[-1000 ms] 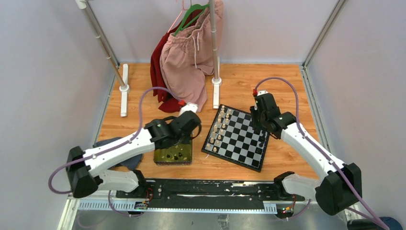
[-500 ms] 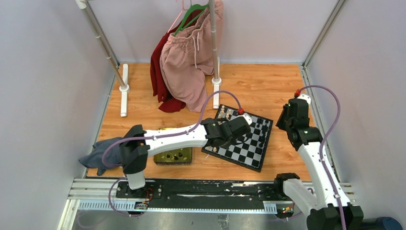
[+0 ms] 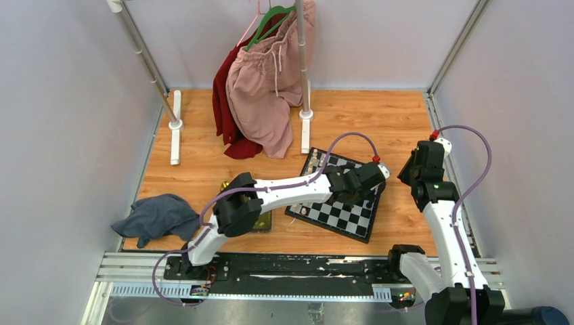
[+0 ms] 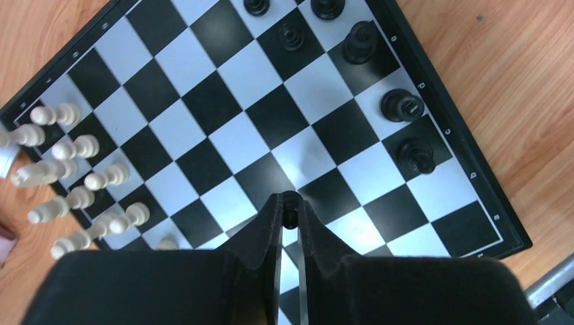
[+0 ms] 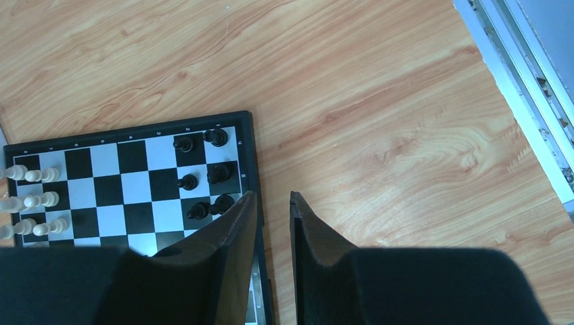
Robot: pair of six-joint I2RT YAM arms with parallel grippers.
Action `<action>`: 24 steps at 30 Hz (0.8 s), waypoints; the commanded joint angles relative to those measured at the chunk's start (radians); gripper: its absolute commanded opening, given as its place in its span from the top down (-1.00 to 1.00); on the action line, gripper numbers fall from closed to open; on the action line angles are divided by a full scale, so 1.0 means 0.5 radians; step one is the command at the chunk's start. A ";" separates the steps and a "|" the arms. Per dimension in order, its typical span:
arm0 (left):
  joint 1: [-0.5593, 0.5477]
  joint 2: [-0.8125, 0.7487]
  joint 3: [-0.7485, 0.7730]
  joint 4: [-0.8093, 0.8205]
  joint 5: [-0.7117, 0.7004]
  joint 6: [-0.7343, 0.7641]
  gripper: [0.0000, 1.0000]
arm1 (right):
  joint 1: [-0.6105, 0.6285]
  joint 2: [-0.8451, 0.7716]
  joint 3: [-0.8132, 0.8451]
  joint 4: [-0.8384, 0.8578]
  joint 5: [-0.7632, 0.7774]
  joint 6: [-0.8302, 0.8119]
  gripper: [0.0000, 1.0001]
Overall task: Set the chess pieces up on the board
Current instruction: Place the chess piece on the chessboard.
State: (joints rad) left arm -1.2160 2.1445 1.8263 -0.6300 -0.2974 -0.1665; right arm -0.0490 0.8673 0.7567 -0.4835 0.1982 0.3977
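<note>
Within the past second the left gripper (image 4: 290,201) has swung from the shiny yellow-green rectangular tray (image 3: 265,221) out across the flat black-and-light-grey checked chessboard (image 4: 252,145). Its fingers are pinched almost together on a tiny black chess piece (image 4: 290,218), held at the very tips above the squares. Six more small black pieces (image 4: 402,105) stand ahead and to the right of those fingertips, along the board's edge. Rows of pale cream-white pieces (image 4: 68,169) line the opposite edge, off to the fingers' left.

The right gripper (image 5: 273,196) has meanwhile pulled back off the board. Its fingers are a narrow gap apart with nothing between them, and the board's dark border lies just to their left. That leaves the black side clear for the left arm, and the carried piece looks ready to be set down among its fellows, with most of the black set yet to come.

The work surface is an orange-brown wood-grain tabletop (image 3: 379,122) inside plain white walls (image 3: 74,101). A crumpled grey-blue cloth (image 3: 156,215) lies far to the left of the left fingers, and pink and red garments (image 3: 260,88) hang on a rack at the back.
</note>
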 commanded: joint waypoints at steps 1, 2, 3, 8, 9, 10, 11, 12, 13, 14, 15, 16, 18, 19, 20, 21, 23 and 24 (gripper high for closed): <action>-0.004 0.124 0.171 -0.013 0.068 0.092 1.00 | -0.036 -0.033 -0.053 0.013 0.017 0.000 0.41; -0.004 0.154 0.195 -0.012 0.067 0.103 1.00 | -0.037 -0.041 -0.063 0.016 0.023 -0.006 0.41; -0.001 0.166 0.211 -0.009 0.068 0.108 1.00 | -0.038 -0.044 -0.068 0.015 0.026 -0.009 0.41; 0.036 0.222 0.226 0.027 0.091 0.123 1.00 | -0.040 -0.033 -0.077 0.028 0.023 -0.023 0.41; 0.048 0.229 0.224 0.036 0.105 0.118 1.00 | -0.040 -0.030 -0.077 0.031 0.022 -0.024 0.41; 0.061 0.231 0.220 0.046 0.123 0.112 1.00 | -0.040 -0.030 -0.080 0.035 0.023 -0.027 0.41; 0.072 0.235 0.214 0.060 0.147 0.106 1.00 | -0.040 -0.031 -0.086 0.038 0.024 -0.026 0.41; 0.084 0.239 0.213 0.072 0.163 0.099 1.00 | -0.040 -0.031 -0.093 0.041 0.024 -0.027 0.41; 0.094 0.245 0.213 0.084 0.179 0.095 1.00 | -0.040 -0.033 -0.101 0.046 0.028 -0.029 0.41; 0.101 0.250 0.217 0.100 0.190 0.091 1.00 | -0.040 -0.034 -0.108 0.051 0.028 -0.033 0.41; 0.103 0.254 0.223 0.114 0.196 0.091 1.00 | -0.040 -0.036 -0.119 0.054 0.029 -0.029 0.41; 0.106 0.258 0.230 0.123 0.202 0.093 1.00 | -0.040 -0.038 -0.125 0.056 0.032 -0.033 0.41; 0.110 0.273 0.256 0.140 0.223 0.099 1.00 | -0.040 -0.037 -0.135 0.065 0.038 -0.033 0.42; 0.115 0.283 0.274 0.143 0.238 0.100 1.00 | -0.040 -0.036 -0.138 0.067 0.043 -0.032 0.41; 0.120 0.304 0.295 0.137 0.250 0.103 1.00 | -0.040 -0.035 -0.139 0.070 0.052 -0.032 0.41; 0.121 0.320 0.320 0.130 0.263 0.103 1.00 | -0.040 -0.031 -0.139 0.073 0.059 -0.031 0.41; 0.126 0.346 0.356 0.125 0.282 0.110 1.00 | -0.040 -0.027 -0.136 0.077 0.061 -0.031 0.41; 0.128 0.357 0.364 0.122 0.293 0.112 1.00 | -0.040 -0.025 -0.136 0.080 0.062 -0.028 0.41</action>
State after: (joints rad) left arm -1.1549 2.2822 1.9636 -0.5823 -0.1959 -0.1261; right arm -0.0536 0.8593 0.6971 -0.4603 0.2054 0.3943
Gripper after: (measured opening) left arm 0.138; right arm 0.294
